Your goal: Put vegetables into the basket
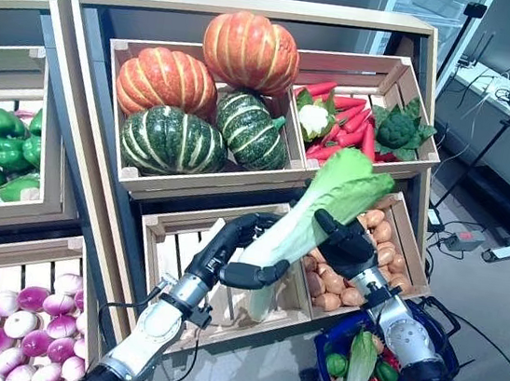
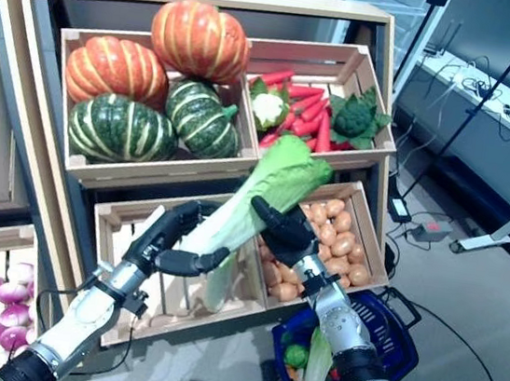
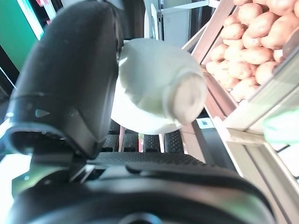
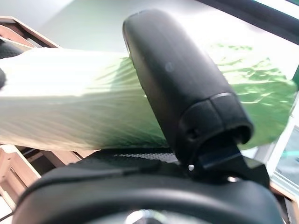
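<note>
A long leafy cabbage (image 1: 329,196) with a white stalk and green top is held slantwise in front of the stand's lower crates. My left hand (image 1: 239,256) is curled round its white lower stalk; the cut stem end (image 3: 180,95) shows past the thumb (image 3: 70,84) in the left wrist view. My right hand (image 1: 346,245) is open round the cabbage higher up, its thumb (image 4: 177,84) lying across the pale leaves (image 4: 70,107). The blue basket (image 1: 436,329) stands on the floor at the lower right, below my right arm. It holds another long cabbage (image 1: 361,364) and small green peppers (image 1: 336,364).
The wooden stand (image 1: 260,13) with slanted crates rises straight ahead. A potato crate (image 1: 388,250) is just behind my right hand. A second stand (image 1: 13,168) is on the left. A table leg and cables (image 1: 460,238) lie on the grey floor at the right.
</note>
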